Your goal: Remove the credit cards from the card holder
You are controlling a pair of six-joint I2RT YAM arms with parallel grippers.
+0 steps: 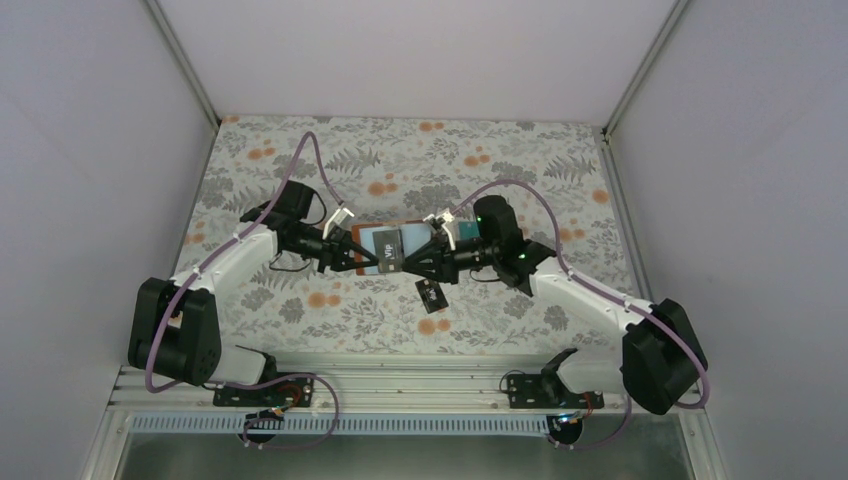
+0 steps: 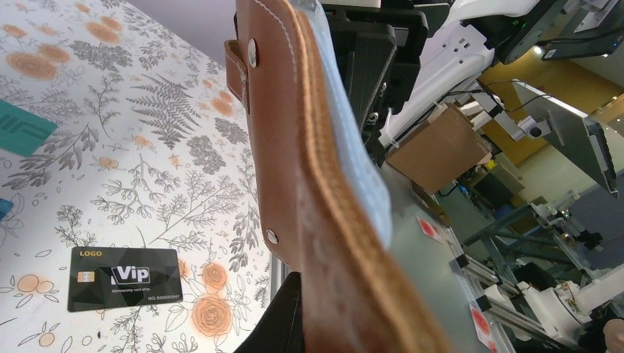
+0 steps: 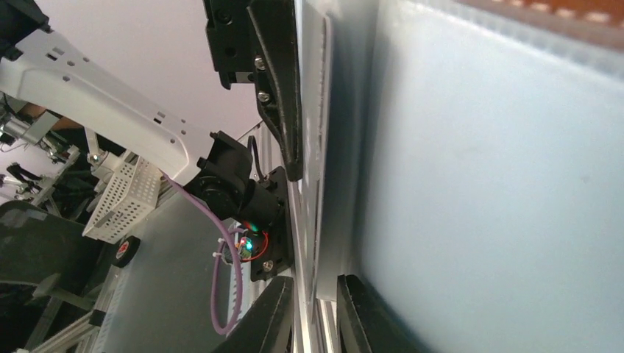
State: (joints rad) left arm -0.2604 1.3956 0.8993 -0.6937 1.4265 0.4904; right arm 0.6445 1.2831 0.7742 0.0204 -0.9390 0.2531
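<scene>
The brown card holder (image 1: 388, 245) is held up over the middle of the floral cloth between both grippers, its pale blue-grey pockets (image 3: 500, 184) facing the right wrist. My left gripper (image 1: 352, 252) is shut on its leather side (image 2: 309, 184); one black finger (image 2: 283, 323) shows. My right gripper (image 1: 415, 258) is closing on the edge of a thin pale card (image 3: 321, 184) at the pocket. The black card (image 1: 431, 294) lies on the cloth below the holder and also shows in the left wrist view (image 2: 123, 278). A teal card (image 2: 22, 126) and a sliver of a blue card (image 2: 3, 209) lie on the cloth.
White walls close in the cloth (image 1: 330, 170) at the left, right and back. An aluminium rail (image 1: 400, 385) with both arm bases runs along the near edge. Purple cables loop over each arm.
</scene>
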